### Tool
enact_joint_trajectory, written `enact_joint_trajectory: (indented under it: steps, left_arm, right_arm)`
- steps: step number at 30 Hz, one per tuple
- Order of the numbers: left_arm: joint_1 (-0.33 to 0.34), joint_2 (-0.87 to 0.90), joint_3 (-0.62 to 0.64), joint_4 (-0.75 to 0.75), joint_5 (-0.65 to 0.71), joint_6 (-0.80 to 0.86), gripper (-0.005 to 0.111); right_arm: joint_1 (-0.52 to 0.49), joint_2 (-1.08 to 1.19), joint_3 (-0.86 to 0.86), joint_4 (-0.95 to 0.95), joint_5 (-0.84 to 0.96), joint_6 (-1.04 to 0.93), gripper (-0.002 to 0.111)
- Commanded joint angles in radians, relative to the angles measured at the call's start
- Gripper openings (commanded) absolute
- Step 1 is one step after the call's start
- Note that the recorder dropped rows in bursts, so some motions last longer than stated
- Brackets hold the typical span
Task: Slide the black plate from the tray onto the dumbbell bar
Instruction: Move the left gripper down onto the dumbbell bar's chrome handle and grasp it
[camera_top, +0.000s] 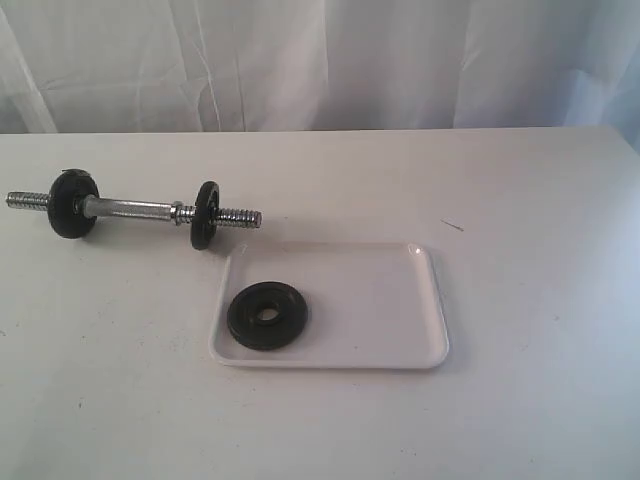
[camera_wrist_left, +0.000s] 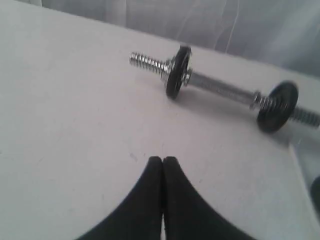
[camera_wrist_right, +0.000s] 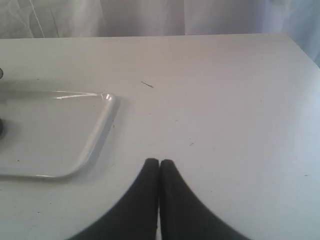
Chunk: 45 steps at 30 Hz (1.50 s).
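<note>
The black plate (camera_top: 266, 315) lies flat in the left part of the white tray (camera_top: 370, 300), its central hole facing up. Left of the tray and a little farther back, the chrome dumbbell bar (camera_top: 135, 209) rests on the table, carrying a black disc near each threaded end. Neither arm appears in the exterior view. The left gripper (camera_wrist_left: 163, 159) is shut and empty over bare table, short of the dumbbell bar (camera_wrist_left: 220, 89). Beside the tray's corner (camera_wrist_right: 95, 135), my right gripper (camera_wrist_right: 159, 161) is also shut with nothing in it.
The white table (camera_top: 520, 200) runs back to a white curtain (camera_top: 320, 60). A small dark mark (camera_top: 452, 225) lies on the table beyond the tray's right corner. The table's right edge shows in the right wrist view.
</note>
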Motion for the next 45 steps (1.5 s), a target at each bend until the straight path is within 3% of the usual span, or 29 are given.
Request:
enact_joint_trajectory:
  steps: [1, 9, 12, 14, 15, 16, 18, 19, 20, 21, 22, 23, 26, 29, 31, 36, 41, 45]
  left_arm:
    - [0.002, -0.005, 0.003, -0.11, -0.18, -0.096, 0.0]
    - [0.002, -0.005, 0.003, -0.311, -0.289, -0.494, 0.0]
    - [0.002, 0.001, -0.084, -0.144, -0.246, -0.463, 0.0]
    - [0.002, 0.081, -0.247, 0.041, -0.128, -0.422, 0.0]
    - [0.002, 0.225, -0.426, 0.2, -0.005, -0.368, 0.0]
    - [0.002, 0.313, -0.528, 0.264, 0.058, -0.304, 0.0]
    - [0.0, 0.577, -0.821, 0.278, 0.227, 0.005, 0.0]
    - [0.0, 0.742, -0.977, 0.174, 0.368, 0.277, 0.0]
    - [0.0, 0.829, -1.053, 0.095, 0.459, 0.431, 0.0]
    - [0.0, 0.973, -1.161, -0.054, 0.616, 0.694, 0.0]
    - [0.0, 1.094, -1.225, -0.195, 0.728, 0.93, 0.003]
    - [0.0, 1.16, -1.246, -0.282, 0.759, 1.057, 0.008]
    - [0.0, 1.324, -1.282, -0.428, 0.762, 1.274, 0.032]
    - [-0.004, 1.427, -1.292, -0.443, 0.769, 1.322, 0.06]
    - [-0.028, 1.488, -1.292, -0.43, 0.769, 1.367, 0.069]
    - [-0.153, 1.6, -1.296, -0.393, 0.654, 1.518, 0.068]
    - [-0.287, 1.682, -1.302, -0.124, 0.448, 1.532, 0.068]
    - [-0.326, 1.74, -1.302, -0.014, 0.358, 1.534, 0.068]
  right_arm:
    - [0.005, -0.005, 0.005, -0.007, -0.004, 0.0, 0.0]
    - [0.005, -0.005, 0.005, -0.007, -0.004, 0.0, 0.0]
    - [0.005, -0.005, 0.005, -0.007, -0.004, 0.0, 0.0]
    - [0.005, -0.005, 0.005, -0.007, -0.004, 0.0, 0.0]
    - [0.005, -0.005, 0.005, -0.007, -0.004, 0.0, 0.0]
    - [0.005, -0.005, 0.005, -0.007, -0.004, 0.0, 0.0]
    - [0.005, -0.005, 0.005, -0.007, -0.004, 0.0, 0.0]
    - [0.005, -0.005, 0.005, -0.007, -0.004, 0.0, 0.0]
    - [0.005, -0.005, 0.005, -0.007, -0.004, 0.0, 0.0]
    - [0.005, -0.005, 0.005, -0.007, -0.004, 0.0, 0.0]
    - [0.005, -0.005, 0.005, -0.007, -0.004, 0.0, 0.0]
    - [0.005, -0.005, 0.005, -0.007, -0.004, 0.0, 0.0]
    - [0.005, -0.005, 0.005, -0.007, -0.004, 0.0, 0.0]
    - [0.005, -0.005, 0.005, -0.007, -0.004, 0.0, 0.0]
    - [0.005, -0.005, 0.005, -0.007, -0.004, 0.0, 0.0]
    - [0.005, -0.005, 0.005, -0.007, -0.004, 0.0, 0.0]
    - [0.005, -0.005, 0.005, -0.007, -0.004, 0.0, 0.0]
    - [0.005, -0.005, 0.005, -0.007, -0.004, 0.0, 0.0]
